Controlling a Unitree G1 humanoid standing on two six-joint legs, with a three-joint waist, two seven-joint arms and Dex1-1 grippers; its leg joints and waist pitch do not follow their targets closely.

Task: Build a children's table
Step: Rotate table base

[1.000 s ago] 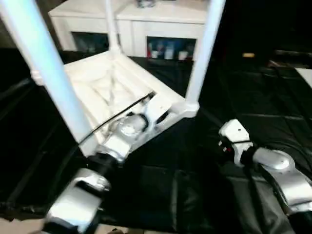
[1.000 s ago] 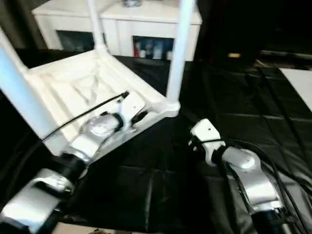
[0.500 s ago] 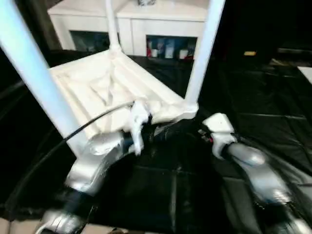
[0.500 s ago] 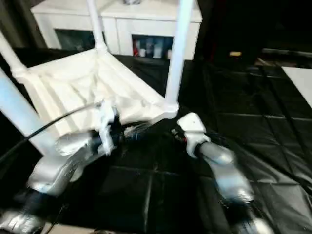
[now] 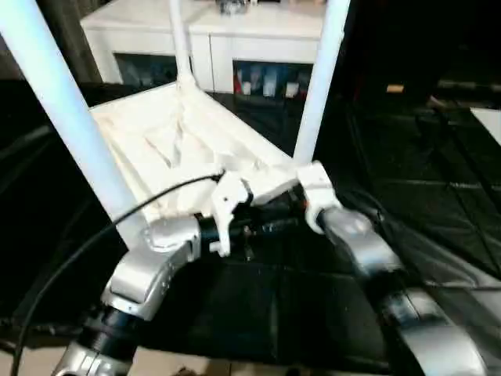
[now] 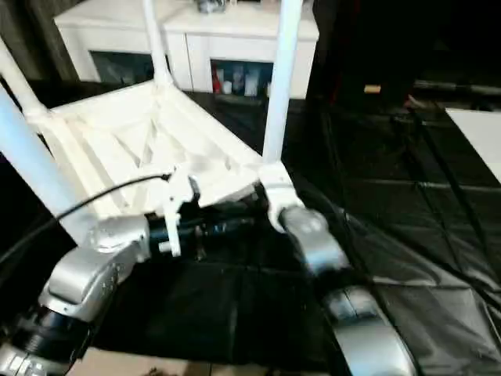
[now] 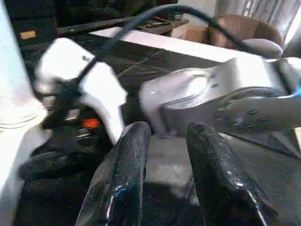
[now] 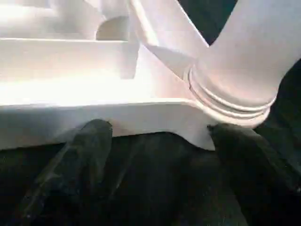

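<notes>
Head camera first: the children's table (image 5: 196, 145) is flipped upside down on the black mat (image 5: 438, 211), ribbed underside facing up, and I count four tube legs sticking up out of its corner sockets. Everything below is placed relative to the nearest corner socket (image 5: 301, 174), the one with a leg (image 5: 317, 82) standing in it. My right fingers (image 5: 291, 205) are right at that corner, tucked low against the edge of the tabletop, with my silver forearm trailing back toward me. My left fingers (image 5: 262, 223) sit just on the near side of the same corner, pointing across toward my right wrist, raised above the mat. Behind the table there's a white cabinet (image 5: 235, 39) with stuff on its shelves (too blurry to say what).

Left wrist cam: my two left fingers (image 7: 127, 179) stand a bit apart with nothing between them, so loosely open, holding nothing. Past them is my own right wrist, white housing and silver arm, and the base of that corner leg is off to the side.

Right wrist cam: my right fingers (image 8: 89, 155) are spread wide, one on each side under the tabletop rim, right below the corner socket (image 8: 235, 89) and its leg. Open, not clamped on anything. The X-brace ribs (image 8: 66, 47) run away from the corner.
</notes>
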